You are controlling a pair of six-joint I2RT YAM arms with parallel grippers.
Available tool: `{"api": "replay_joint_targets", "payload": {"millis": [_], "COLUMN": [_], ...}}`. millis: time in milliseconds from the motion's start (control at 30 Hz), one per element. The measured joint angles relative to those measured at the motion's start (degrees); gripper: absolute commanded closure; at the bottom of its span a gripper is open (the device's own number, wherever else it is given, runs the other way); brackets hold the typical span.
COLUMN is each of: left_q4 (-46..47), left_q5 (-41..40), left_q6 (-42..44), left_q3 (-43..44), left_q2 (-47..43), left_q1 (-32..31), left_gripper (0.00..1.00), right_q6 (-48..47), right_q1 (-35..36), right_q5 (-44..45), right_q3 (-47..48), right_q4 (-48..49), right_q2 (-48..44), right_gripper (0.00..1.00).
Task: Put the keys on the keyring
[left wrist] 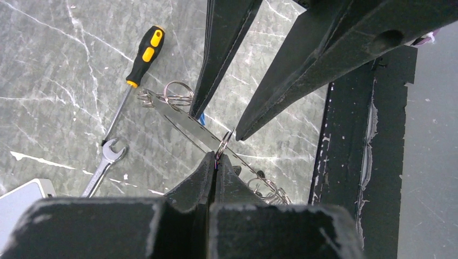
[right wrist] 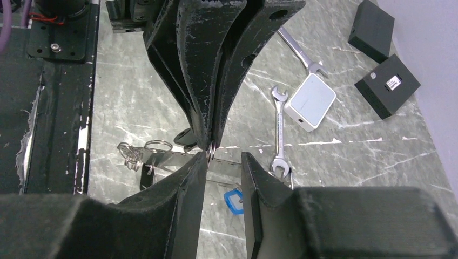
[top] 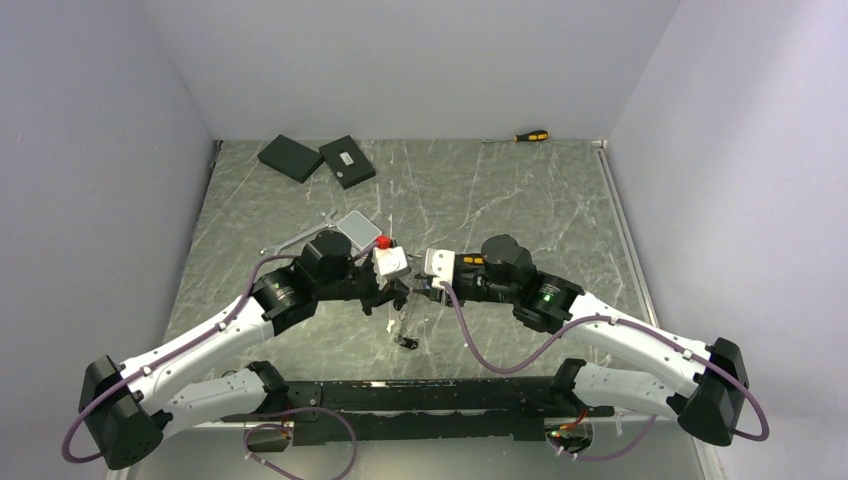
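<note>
My left gripper [left wrist: 217, 157] is shut on the keyring [left wrist: 224, 141], a thin silver hoop seen edge-on that sticks up out of its tips. It hangs well above the table. My right gripper [right wrist: 224, 162] faces it, open, with nothing between its jaws. Its left fingertip [right wrist: 199, 164] sits right beside the held keyring [right wrist: 211, 151]. Below on the table lie a blue key fob [right wrist: 233, 201], a black-headed key [right wrist: 186, 137], and loose small rings [right wrist: 156, 144] on a flat metal strip [right wrist: 173, 159]. From above, both grippers meet at the table's middle [top: 410, 290].
A yellow-and-black screwdriver [left wrist: 141, 56] and a silver wrench [left wrist: 105, 162] lie near the strip. A second wrench [right wrist: 302, 51], a white box [right wrist: 309, 101] and two black boxes [right wrist: 386, 85] sit farther off. Another screwdriver [top: 530, 135] lies at the back wall. The black base rail [left wrist: 351, 162] is close.
</note>
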Motion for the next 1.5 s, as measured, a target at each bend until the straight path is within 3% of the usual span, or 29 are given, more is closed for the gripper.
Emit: {"api": "replay_joint_targets", "payload": {"millis": [1167,1367,1500], "left_q4": [1.75,2.40,2.78], "left_q5": [2.25,2.32,2.45], "left_q6": [-2.25,-2.47,-2.47], "left_q3": [0.11,0.11,0.11], "left_q2": [1.66,0.81,0.74], "left_q1": [1.01,1.01,1.03], "left_gripper": [1.00,1.00,1.00], "right_q6": [2.82,2.75,2.64], "right_q1": [0.00,0.00,0.00], "right_q5": [-1.79,-0.63,-0.22], "right_q3": [-0.02,-0.33,-0.35], "right_q4": [1.64,1.68,1.62], "right_q2": [2.21,2.23,2.14], "right_gripper": [0.71,0.73,0.80]}}
